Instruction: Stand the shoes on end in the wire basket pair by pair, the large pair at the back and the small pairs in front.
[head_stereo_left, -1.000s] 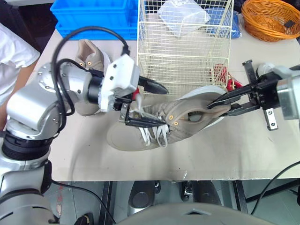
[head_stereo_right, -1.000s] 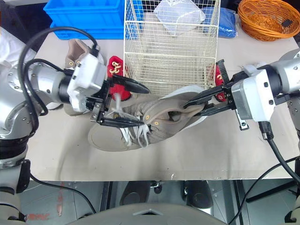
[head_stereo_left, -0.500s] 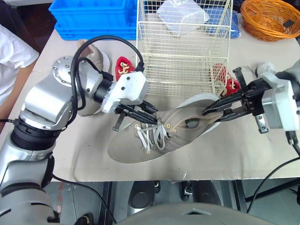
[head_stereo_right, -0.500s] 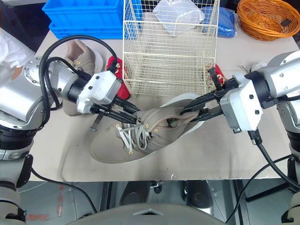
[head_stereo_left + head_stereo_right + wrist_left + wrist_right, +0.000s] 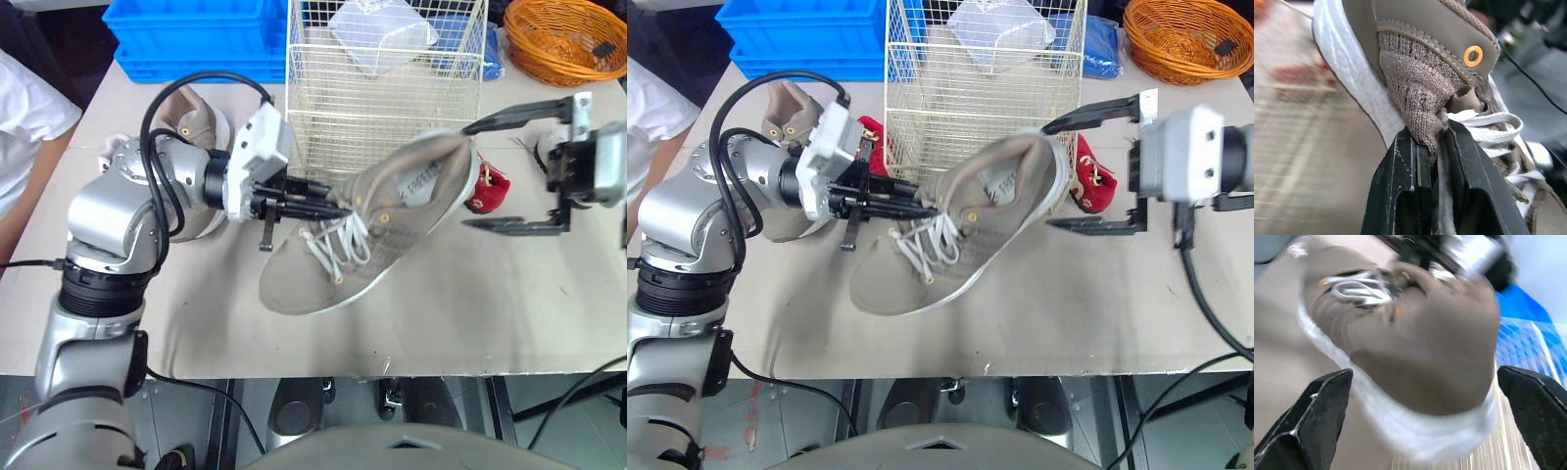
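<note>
Two large taupe lace-up sneakers are counted: one [image 5: 191, 113] is seen at the counter's [image 5: 490, 304] left, its mate [image 5: 382, 235] is clamped at the tongue by the left pincer [image 5: 328, 206] and tilted heel-up before the cream wire basket [image 5: 384, 56], in which no shoe is seen. Two small red shoes [image 5: 869, 142] [image 5: 487, 186] are flanking it. The right pincer [image 5: 470, 176] is spread wide.

You are looking at two large shoes: one tan shoe [image 5: 377, 230] mid-frame and a second tan shoe [image 5: 191, 113] at upper left. You are also seeing two small ones, one red shoe [image 5: 867, 142] left and one red shoe [image 5: 1089, 184] right of the single wire basket [image 5: 382, 127], plus one blue crate [image 5: 196, 39] and one wicker basket [image 5: 568, 39] along the top.
</note>
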`<act>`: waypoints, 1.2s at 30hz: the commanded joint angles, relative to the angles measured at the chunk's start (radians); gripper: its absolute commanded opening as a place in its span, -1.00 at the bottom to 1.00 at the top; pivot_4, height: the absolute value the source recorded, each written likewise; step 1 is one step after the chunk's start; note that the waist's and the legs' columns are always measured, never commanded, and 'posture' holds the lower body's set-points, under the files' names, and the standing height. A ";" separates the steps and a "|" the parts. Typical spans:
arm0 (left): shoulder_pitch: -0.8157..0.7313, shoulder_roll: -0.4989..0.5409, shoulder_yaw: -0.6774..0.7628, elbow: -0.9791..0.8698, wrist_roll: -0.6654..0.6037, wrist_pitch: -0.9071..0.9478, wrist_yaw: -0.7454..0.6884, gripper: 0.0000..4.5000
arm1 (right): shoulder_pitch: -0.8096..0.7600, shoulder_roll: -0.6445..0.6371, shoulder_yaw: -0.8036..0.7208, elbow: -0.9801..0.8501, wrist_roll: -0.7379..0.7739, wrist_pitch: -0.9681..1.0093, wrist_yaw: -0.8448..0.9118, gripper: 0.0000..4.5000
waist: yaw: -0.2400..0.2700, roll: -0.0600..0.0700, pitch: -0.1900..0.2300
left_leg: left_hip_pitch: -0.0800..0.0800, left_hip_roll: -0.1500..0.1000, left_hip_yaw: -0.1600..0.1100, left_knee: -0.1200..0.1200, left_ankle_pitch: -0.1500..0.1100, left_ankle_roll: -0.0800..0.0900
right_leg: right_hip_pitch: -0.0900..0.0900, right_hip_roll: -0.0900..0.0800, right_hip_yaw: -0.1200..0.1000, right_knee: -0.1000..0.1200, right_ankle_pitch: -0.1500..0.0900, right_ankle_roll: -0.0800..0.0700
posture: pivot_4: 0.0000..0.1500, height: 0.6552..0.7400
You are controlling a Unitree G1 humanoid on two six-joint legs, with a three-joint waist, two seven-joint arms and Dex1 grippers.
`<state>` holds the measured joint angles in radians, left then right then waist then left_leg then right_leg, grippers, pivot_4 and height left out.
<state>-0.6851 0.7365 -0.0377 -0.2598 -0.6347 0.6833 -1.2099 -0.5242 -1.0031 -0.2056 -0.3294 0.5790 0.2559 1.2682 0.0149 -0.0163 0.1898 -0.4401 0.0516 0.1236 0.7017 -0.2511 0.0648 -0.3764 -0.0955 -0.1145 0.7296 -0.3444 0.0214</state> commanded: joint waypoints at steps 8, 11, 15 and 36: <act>-0.046 -0.233 0.141 -0.017 0.001 -0.111 0.345 -0.93 | 0.097 0.095 -0.253 -0.150 0.537 0.593 -0.589 0.97 | -0.002 0.000 0.000 | -0.006 0.000 -0.006 0.003 0.000 0.000 | -0.001 0.000 -0.005 0.000 0.000 0.000 | 1.00 -0.27; -0.050 -0.291 0.109 -0.004 0.089 -0.226 0.404 -0.93 | 0.010 0.196 -0.207 -0.158 0.727 0.655 -0.877 0.97 | -0.003 0.000 0.000 | -0.006 -0.001 -0.006 0.003 0.000 0.000 | -0.001 0.000 -0.005 0.001 0.000 0.000 | 1.00 -0.27; -0.041 -0.345 0.070 0.007 0.175 -0.321 0.461 -0.93 | -0.076 0.262 -0.131 -0.169 0.865 0.674 -1.109 0.97 | -0.001 0.000 0.000 | -0.008 -0.003 -0.007 0.003 0.000 0.000 | -0.003 -0.001 -0.007 0.000 0.000 0.000 | 1.00 -0.27; -0.020 -0.410 0.028 -0.004 0.217 -0.374 0.493 -0.71 | -0.242 0.412 0.005 -0.167 0.915 0.618 -1.537 -0.99 | -0.001 0.000 0.000 | -0.011 -0.005 -0.009 0.003 0.001 0.000 | -0.004 -0.002 -0.010 0.000 0.000 0.000 | 1.00 -0.27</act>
<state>-0.6790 0.3321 -0.0152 -0.2193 -0.3764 0.3001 -0.7125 -0.7257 -0.5913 -0.1923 -0.4366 1.4592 0.9027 -0.2707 0.0135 -0.0160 0.1895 -0.4515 0.0468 0.1144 0.7044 -0.2506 0.0646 -0.3803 -0.0978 -0.1248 0.7295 -0.3441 0.0214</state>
